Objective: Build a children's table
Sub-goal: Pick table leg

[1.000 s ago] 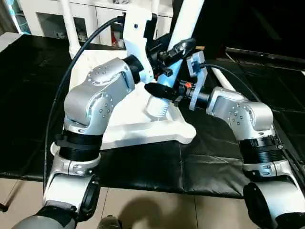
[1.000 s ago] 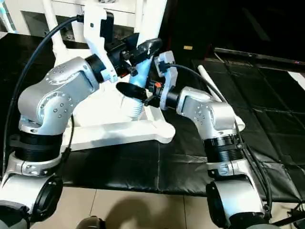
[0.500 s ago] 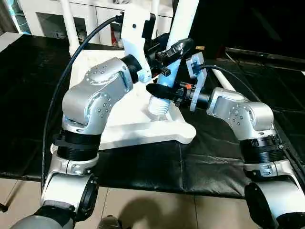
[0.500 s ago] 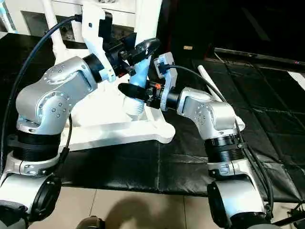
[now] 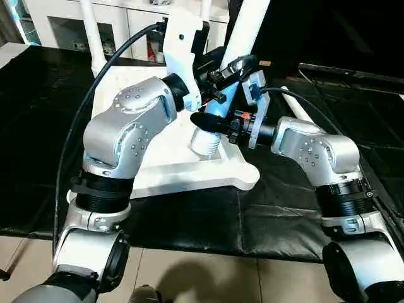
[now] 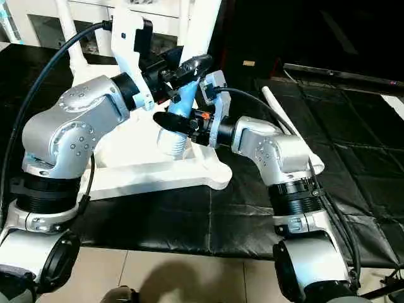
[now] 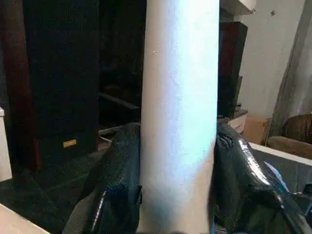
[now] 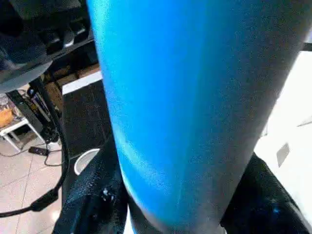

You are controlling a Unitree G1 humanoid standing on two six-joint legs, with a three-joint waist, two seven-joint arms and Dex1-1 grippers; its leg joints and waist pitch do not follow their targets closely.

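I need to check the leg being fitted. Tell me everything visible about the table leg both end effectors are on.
The leg is a smooth white plastic tube, standing nearly upright and leaning slightly. Its ribbed lower end sits at the near corner socket of the upturned table top. The left end effector grips it higher up, the right end effector just above the ribs, fingers either side.
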